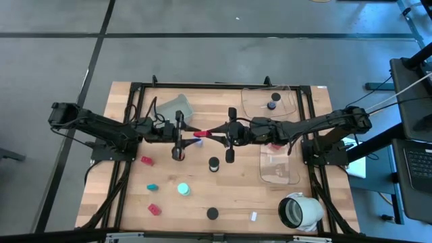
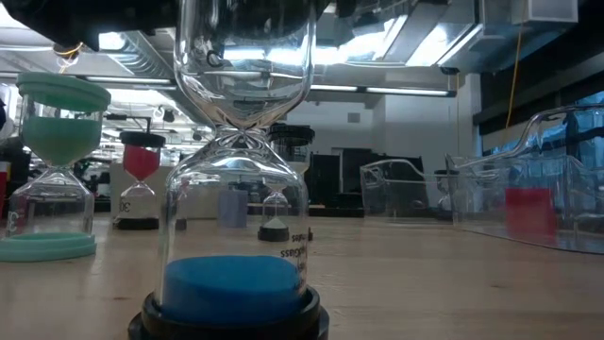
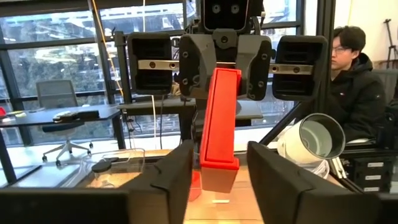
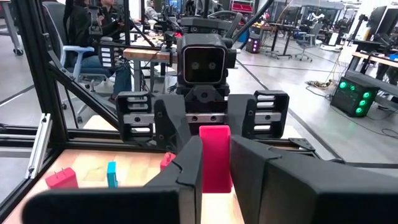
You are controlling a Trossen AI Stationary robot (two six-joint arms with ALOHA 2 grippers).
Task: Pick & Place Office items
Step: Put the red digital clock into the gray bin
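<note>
Fingers of the right gripper (image 4: 214, 171) are clamped on a red block (image 1: 200, 133), held in the air above the middle of the surface (image 1: 202, 202). The left gripper (image 3: 217, 171) faces it from the other side, with its fingers (image 3: 174, 171) standing on either flank of the same block; whether they already touch it cannot be told. The block is long, flat-sided and bright red, with a slightly wider foot at one end in the left wrist view.

Other office items lie scattered on the light wooden surface: a red block (image 1: 146, 160) near the left arm, another red one (image 1: 154, 209) towards the near edge, a small teal piece (image 1: 152, 187), a round teal-topped piece (image 1: 183, 190), two black caps (image 1: 214, 164) (image 1: 212, 213) and a small white bit (image 1: 254, 216). A clear tray (image 1: 270, 102) at the far right holds a dark piece, a second clear tray (image 1: 278, 165) lies below the right arm, and a large white hollow cylinder (image 1: 300, 210) rests on its side at the near right corner.

Beyond the surface is a grey floor, desks and office chairs, and a seated person (image 3: 354, 81) in dark clothes.
</note>
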